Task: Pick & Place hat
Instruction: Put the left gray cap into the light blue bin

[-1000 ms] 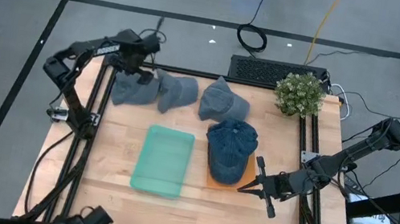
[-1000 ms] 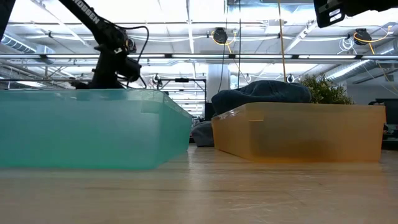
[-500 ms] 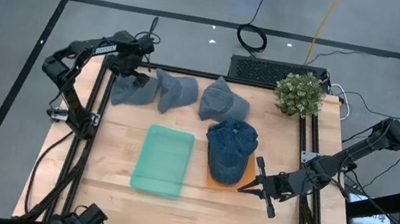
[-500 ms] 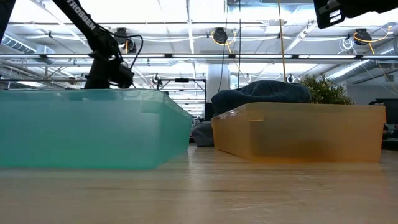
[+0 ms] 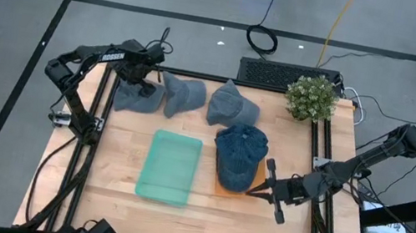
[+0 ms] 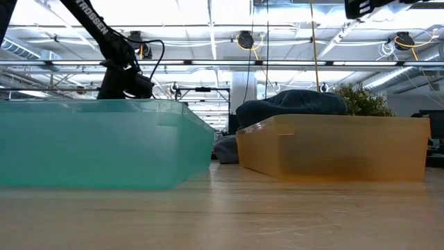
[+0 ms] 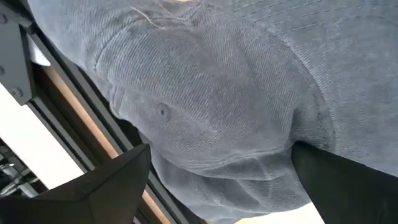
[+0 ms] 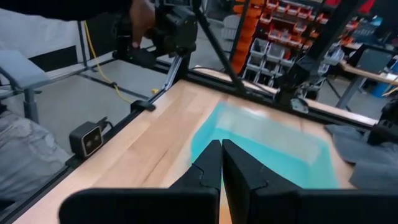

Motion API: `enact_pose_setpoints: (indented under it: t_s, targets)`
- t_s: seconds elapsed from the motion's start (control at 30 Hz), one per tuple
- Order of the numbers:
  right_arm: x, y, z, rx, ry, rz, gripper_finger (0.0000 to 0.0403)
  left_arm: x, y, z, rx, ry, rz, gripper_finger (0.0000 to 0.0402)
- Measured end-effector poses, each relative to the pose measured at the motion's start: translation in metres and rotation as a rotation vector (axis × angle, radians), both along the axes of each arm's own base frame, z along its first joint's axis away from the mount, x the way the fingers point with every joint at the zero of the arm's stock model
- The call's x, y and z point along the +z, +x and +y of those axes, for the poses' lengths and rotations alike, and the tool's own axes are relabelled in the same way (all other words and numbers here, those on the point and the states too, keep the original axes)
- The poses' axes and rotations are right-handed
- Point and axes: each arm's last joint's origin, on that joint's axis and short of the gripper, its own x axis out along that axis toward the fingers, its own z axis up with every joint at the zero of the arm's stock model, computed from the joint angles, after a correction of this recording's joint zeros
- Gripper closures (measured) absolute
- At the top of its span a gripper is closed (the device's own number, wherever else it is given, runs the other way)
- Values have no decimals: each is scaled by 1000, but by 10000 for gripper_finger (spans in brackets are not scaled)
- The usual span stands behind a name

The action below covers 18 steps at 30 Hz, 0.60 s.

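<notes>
Three grey-blue hats lie in a row at the table's far side: one at the left, one in the middle, one at the right. A darker blue hat rests on the orange tray. My left gripper points down over the left hat. It is open, with one finger on either side of the hat's crown. My right gripper is shut and level beside the orange tray, with nothing in it.
A teal tray sits left of the orange tray and hides the left gripper in the low view. A potted plant stands at the far right corner. Black frame rails run along the table's sides.
My left gripper has gone down toward the left hat and rolled a little about its pointing line, staying open. The hats have not moved.
</notes>
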Motion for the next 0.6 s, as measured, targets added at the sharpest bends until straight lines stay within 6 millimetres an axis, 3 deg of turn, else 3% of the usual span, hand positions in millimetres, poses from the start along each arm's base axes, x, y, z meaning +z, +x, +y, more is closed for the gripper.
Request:
enact_pose_setpoints:
  t_s: [0.1,0.2,0.6]
  targets:
    - [1,2,-3,-12,-11,-10,403,0,1,0,18,4,-11,10]
    - [1,3,-5,-26,-16,-18,403,0,1,0,25,1,-20,43]
    - [1,6,-11,-60,8,-11,403,-2,3,4,81,39,-76,300]
